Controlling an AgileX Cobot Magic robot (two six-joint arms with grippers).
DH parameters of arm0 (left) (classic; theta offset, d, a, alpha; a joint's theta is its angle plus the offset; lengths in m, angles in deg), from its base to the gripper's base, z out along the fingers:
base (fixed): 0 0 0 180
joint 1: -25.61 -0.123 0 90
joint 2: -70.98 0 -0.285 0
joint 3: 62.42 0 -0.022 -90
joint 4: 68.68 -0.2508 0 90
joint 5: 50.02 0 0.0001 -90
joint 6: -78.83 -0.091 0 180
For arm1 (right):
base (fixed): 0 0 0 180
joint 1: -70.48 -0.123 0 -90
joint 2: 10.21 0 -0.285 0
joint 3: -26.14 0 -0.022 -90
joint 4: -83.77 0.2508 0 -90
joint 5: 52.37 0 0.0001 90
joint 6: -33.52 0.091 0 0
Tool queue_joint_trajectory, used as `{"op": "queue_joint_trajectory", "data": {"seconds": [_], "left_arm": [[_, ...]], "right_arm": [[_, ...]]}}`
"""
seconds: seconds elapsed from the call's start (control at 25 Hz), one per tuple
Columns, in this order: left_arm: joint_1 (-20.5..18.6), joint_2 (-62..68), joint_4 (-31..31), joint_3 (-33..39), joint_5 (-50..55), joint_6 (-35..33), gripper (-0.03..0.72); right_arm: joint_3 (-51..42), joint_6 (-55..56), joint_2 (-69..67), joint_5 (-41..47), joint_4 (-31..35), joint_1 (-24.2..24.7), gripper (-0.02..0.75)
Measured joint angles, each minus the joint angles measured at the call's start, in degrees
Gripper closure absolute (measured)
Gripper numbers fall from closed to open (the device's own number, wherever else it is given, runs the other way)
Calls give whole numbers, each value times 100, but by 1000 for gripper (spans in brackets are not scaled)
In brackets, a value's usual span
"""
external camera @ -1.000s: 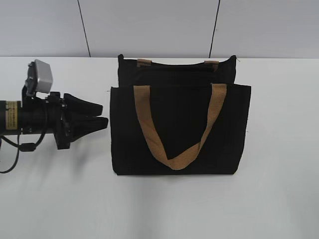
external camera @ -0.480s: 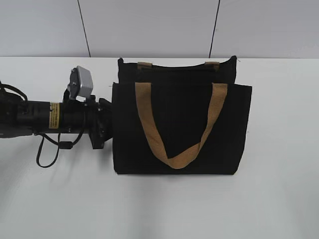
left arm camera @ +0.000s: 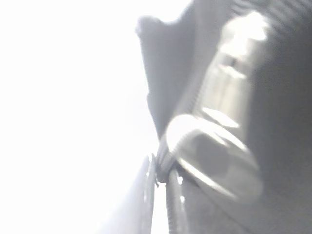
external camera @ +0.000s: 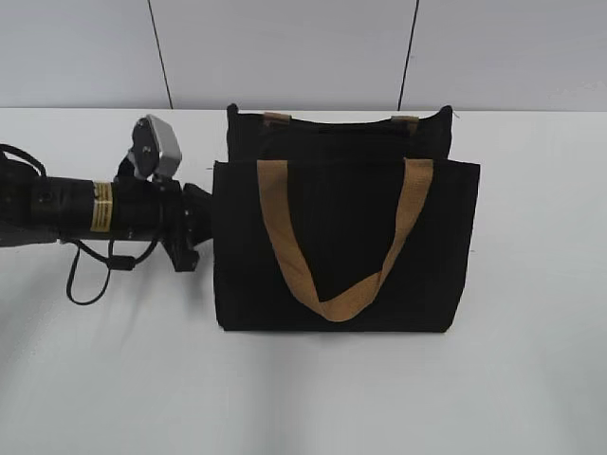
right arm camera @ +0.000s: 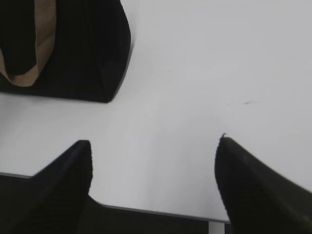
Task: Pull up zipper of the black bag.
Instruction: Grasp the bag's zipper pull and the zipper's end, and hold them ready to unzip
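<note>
On the left of the white table (external camera: 104, 379), the left arm reaches in level, and the left gripper (external camera: 204, 223) presses against the left edge of the black bag (external camera: 346, 237). Its fingertips are closed. The level approach probably puts the gripper at the end of the bag's opening, where the zipper begins.

The left wrist camera is blurred and washed out. It shows the zipper (left arm camera: 168, 195) as a toothed line beside a silvery oval ring, likely the pull (left arm camera: 214, 161), very close to the lens. Both fingers can be made out just below it, their tips nearly together.

The bag lies flat at the table's middle, opening toward the far wall. One tan handle (external camera: 341, 237) droops in a V across the bag's near face.

To the right, the right gripper (right arm camera: 153, 187) hangs with its jaws wide apart above bare table, the bag's corner well away at its far left.
</note>
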Motion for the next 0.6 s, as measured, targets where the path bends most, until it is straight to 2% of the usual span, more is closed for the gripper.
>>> {"op": "queue_joint_trajectory", "data": {"seconds": [0.24, 0.48, 0.6], "left_arm": [[0, -890, 460, 10, 750, -399, 666], [17, -1666, 1568, 10, 1126, -1620, 666], [17, -1886, 1584, 41, 1169, -1640, 666]], "right_arm": [[0, 0, 0, 0, 0, 0, 143], [0, 0, 0, 0, 0, 0, 143], [0, 0, 0, -12, 34, 0, 143]]}}
